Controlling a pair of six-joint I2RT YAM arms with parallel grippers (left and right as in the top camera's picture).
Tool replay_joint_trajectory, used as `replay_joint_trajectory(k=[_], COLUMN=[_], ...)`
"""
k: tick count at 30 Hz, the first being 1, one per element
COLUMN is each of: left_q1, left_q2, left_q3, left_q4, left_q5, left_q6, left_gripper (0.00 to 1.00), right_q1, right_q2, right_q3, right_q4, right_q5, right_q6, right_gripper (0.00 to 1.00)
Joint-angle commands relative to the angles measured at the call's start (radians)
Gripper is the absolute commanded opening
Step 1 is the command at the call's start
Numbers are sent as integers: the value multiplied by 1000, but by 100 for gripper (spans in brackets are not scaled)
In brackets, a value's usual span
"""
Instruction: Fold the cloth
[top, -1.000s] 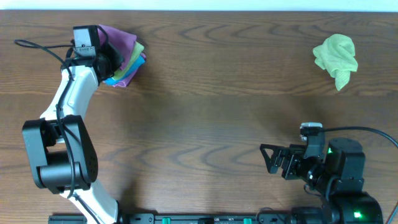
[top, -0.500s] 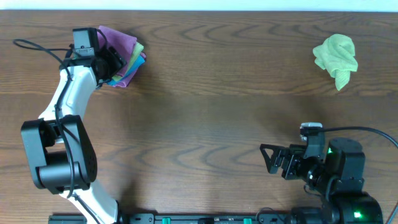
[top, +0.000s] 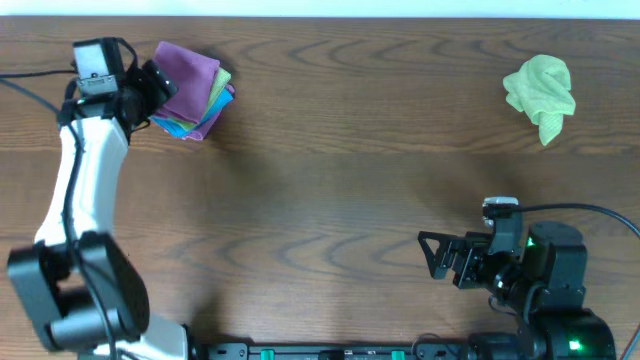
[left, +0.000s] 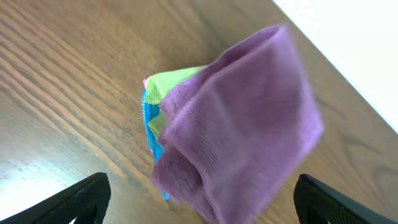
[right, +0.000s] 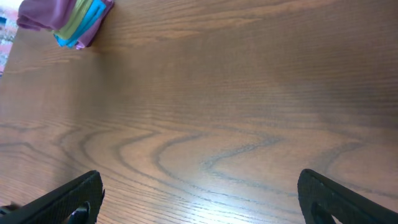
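Overhead, left gripper (top: 148, 88): at the far left corner of the table (top: 330, 170); jaws spread, gripping nothing, just beside the left side of the folded stack (top: 200, 105).
Overhead, folded stack: purple cloth (top: 188, 70) on top, with green, pink and blue layers showing at its right edge.
Overhead, green cloth (top: 541, 92): crumpled and unfolded, near the far right corner, well apart from both arms.
Overhead, right gripper (top: 433, 258): by the near edge on the right side; jaws apart, empty.
Left wrist, fingers (left: 87, 196): wide apart at the lower corners. The purple cloth lies ahead between them, over green and blue layers. They do not touch it.
Right wrist, fingers (right: 71, 199): wide apart with bare wood between them. The folded stack sits far off at the upper left.
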Motion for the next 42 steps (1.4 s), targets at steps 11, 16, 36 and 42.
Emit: replay_joint_trajectory(k=[11, 16, 36, 42], left_q1=[2, 2, 2, 2], left_q2=[-219, -294, -656, -768], left_q3=[21, 21, 20, -23], left_q4=[-159, -202, -758, -930], left_q5=[3, 98, 34, -5], left_q6=[84, 84, 301, 382], left_gripper=[95, 95, 95, 95], right_q1=[-14, -14, -14, -14], right_q2=[-4, -4, -4, -4], right_q3=[-4, -4, -4, -4], right_q4=[-3, -3, -3, -3], right_q5=[5, 5, 5, 5], right_q6=[6, 6, 6, 6], right_gripper=[99, 99, 99, 99])
